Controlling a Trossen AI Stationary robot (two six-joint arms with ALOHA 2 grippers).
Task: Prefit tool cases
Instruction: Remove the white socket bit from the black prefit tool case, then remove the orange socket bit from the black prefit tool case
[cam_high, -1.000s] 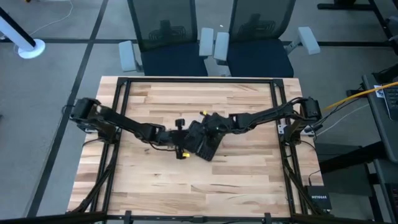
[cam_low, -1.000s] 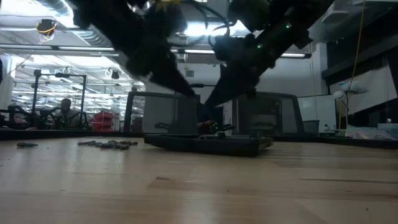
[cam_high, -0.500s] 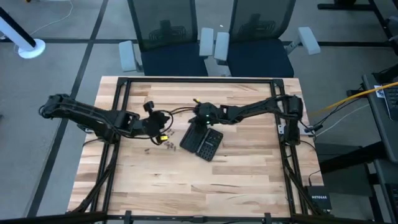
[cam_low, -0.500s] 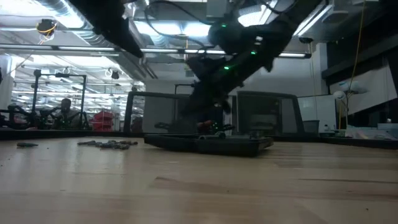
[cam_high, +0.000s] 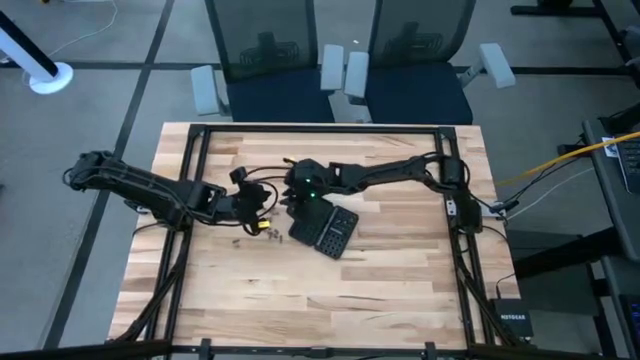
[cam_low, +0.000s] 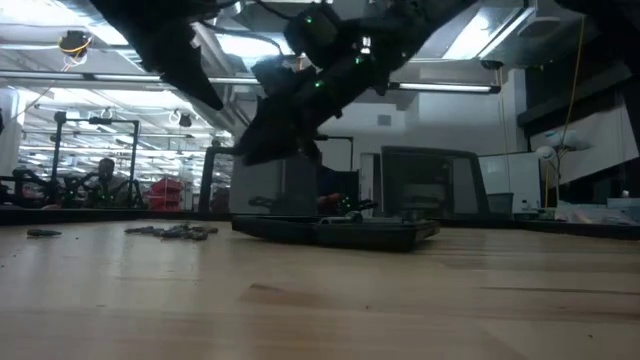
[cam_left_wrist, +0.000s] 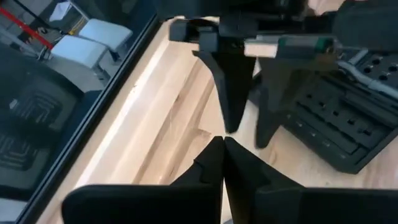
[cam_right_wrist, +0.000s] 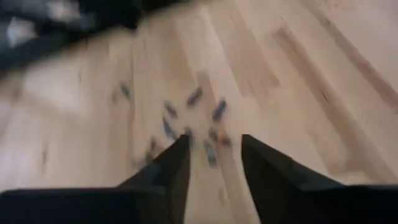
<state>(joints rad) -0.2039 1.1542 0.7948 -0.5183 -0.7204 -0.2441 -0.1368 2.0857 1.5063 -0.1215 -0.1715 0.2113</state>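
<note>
The tool case (cam_high: 324, 228) lies opened flat near the middle of the tabletop (cam_high: 400, 280), its slotted insides facing up. The right claw (cam_high: 290, 193) hangs above the case's far-left end with its fingers (cam_right_wrist: 174, 163) parted and empty, over a scatter of loose bits (cam_right_wrist: 193, 124). The left claw (cam_high: 268, 205) sits just left of the case, closed on nothing.

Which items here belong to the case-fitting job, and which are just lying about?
Job:
- tool case, open flat mid-table
- loose bits, scattered on the wood beside it
- right gripper, open above the bits
- left gripper, shut

Lying about:
- NETGEAR box
- office chairs
</note>
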